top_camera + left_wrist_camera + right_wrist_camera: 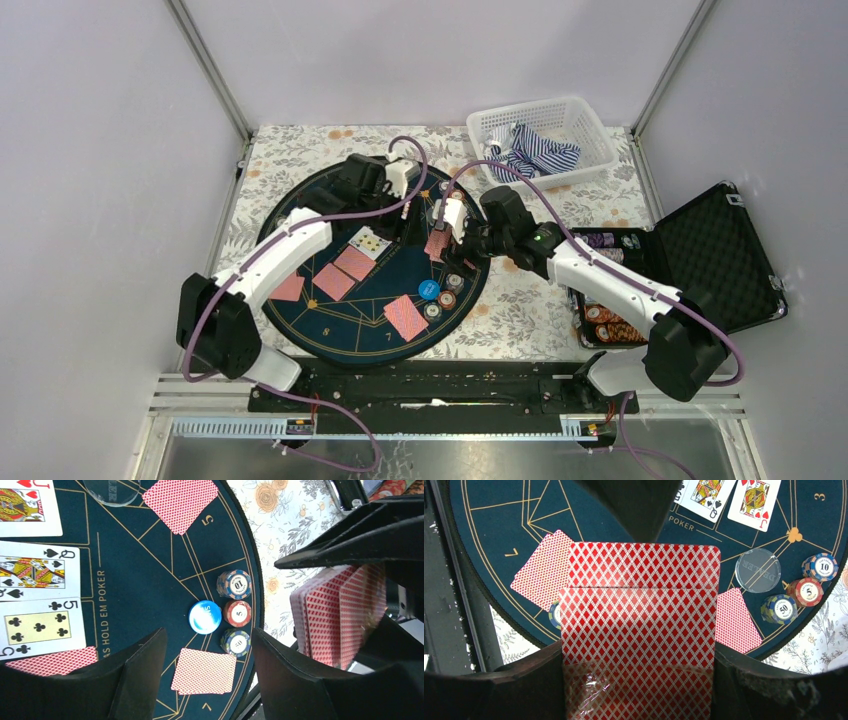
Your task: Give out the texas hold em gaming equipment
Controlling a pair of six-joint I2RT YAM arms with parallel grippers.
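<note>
**Two claws, one deck [639, 605] above the poker mat [330, 335]**

The right claw [639, 652] is clamped on the deck of red-backed cards, its fingers [499, 690] pressing the two long edges and the backs facing the wrist camera. The deck's long axis runs straight out from the claw, the free short end pointing out over the round navy mat. The top cards sit farther back than the rest. Seen from overhead, the deck hangs near the mat's right edge. The left claw [207, 645] hangs just beside it, jaws apart, nothing between them.

Flat on the mat, the jack of hearts [25, 505], queen of spades [37, 572] and five of clubs [40, 627] lie face up in a row, long edges side by side. Face-down cards [204, 671] rest by the printed 5 and 7. Three short chip stacks [234, 584], marked 10, 5 and 50, line the mat's rim between them, a blue disc [205, 617] just beside the middle one.

On the floral tabletop [300, 150], an open black case [715, 250] to the right holds further chips [608, 322], and a white basket [603, 140] of striped cloth [545, 155] stands at the far edge.
</note>
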